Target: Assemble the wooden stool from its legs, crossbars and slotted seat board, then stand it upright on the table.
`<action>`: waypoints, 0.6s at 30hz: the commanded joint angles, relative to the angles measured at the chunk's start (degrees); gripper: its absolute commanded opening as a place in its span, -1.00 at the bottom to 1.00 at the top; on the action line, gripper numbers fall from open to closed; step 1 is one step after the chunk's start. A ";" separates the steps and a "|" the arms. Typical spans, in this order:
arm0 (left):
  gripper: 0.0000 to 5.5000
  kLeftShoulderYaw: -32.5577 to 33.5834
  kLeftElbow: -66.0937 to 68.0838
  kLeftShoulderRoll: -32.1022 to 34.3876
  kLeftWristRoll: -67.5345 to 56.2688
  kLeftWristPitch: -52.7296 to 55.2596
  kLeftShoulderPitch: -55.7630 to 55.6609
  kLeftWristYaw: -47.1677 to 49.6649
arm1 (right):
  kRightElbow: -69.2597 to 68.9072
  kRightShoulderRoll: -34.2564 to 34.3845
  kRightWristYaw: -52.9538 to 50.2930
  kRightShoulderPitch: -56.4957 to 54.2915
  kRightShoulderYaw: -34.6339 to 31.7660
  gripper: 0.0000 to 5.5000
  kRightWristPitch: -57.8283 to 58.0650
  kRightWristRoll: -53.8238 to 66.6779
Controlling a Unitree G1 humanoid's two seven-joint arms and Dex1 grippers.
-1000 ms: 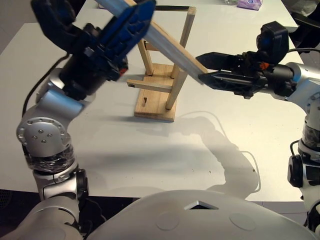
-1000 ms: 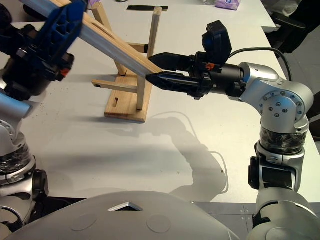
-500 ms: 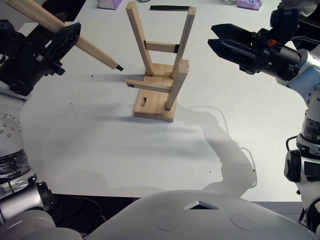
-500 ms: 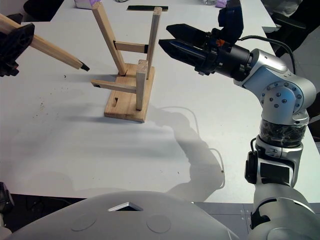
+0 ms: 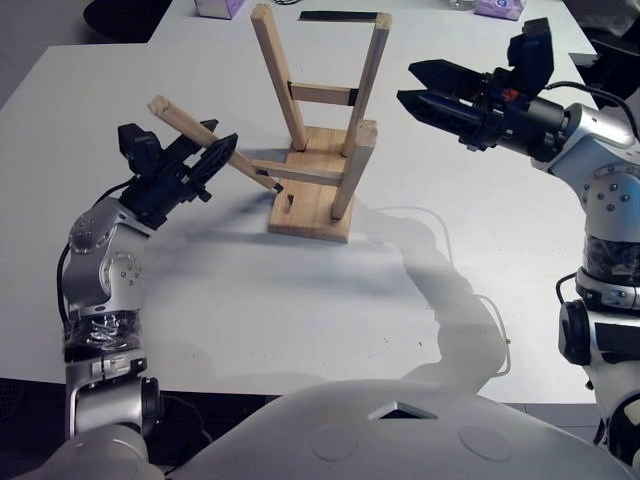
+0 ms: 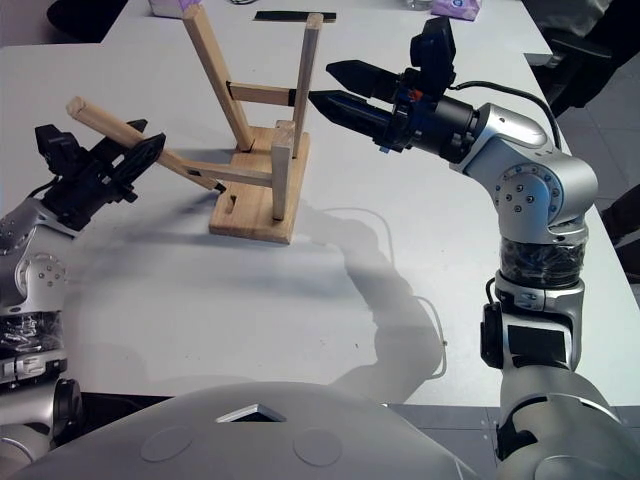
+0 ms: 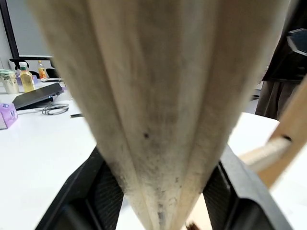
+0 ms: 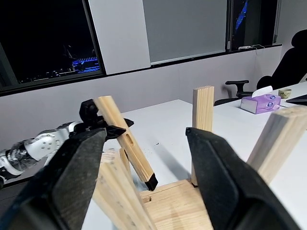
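Observation:
The part-built stool stands upside down on the table: a seat board point(image 5: 308, 208) with two tall legs point(image 5: 276, 75) joined by a crossbar point(image 5: 322, 95), and a third leg point(image 5: 352, 168) of the same length. My left gripper point(image 5: 213, 155), left of the stool, is shut on a loose wooden leg point(image 5: 190, 125). That leg slants down, and its black-capped tip point(image 5: 271, 186) is at the seat board beside the low crossbar point(image 5: 298, 172). My right gripper point(image 5: 407, 83) hovers open just right of the tall legs, holding nothing. The right wrist view looks between its fingers point(image 8: 81, 177) at the loose leg point(image 8: 128, 146).
The white table point(image 5: 300, 300) has free room in front of and beside the stool. Purple tissue boxes point(image 5: 220, 7) point(image 5: 498, 8) and a flat black item point(image 5: 338, 16) lie along the far edge. An office chair point(image 6: 590, 40) stands off the table's right side.
My left arm has come down from high on the left, bringing the loose leg's tip to the seat board. My right gripper stayed open and moved a little toward the table's far side.

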 commanded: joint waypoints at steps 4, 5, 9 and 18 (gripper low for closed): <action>-0.26 -6.09 -12.05 -2.87 -2.19 6.63 8.15 1.42 | -1.21 0.55 -0.64 1.19 -0.50 0.12 -0.37 -0.69; -0.26 -5.91 -12.70 -2.94 -2.27 6.74 7.98 1.97 | -1.34 0.59 -0.77 1.25 -0.52 0.12 -0.29 -0.62; -0.26 -3.83 -14.79 -2.12 -3.09 6.73 4.91 3.81 | -1.07 0.37 -0.72 1.23 -0.70 0.12 -0.37 -0.72; -0.26 -7.96 -16.24 -1.25 -2.39 7.79 2.20 0.82 | 3.01 1.63 -4.59 -2.73 -5.87 0.12 0.30 1.95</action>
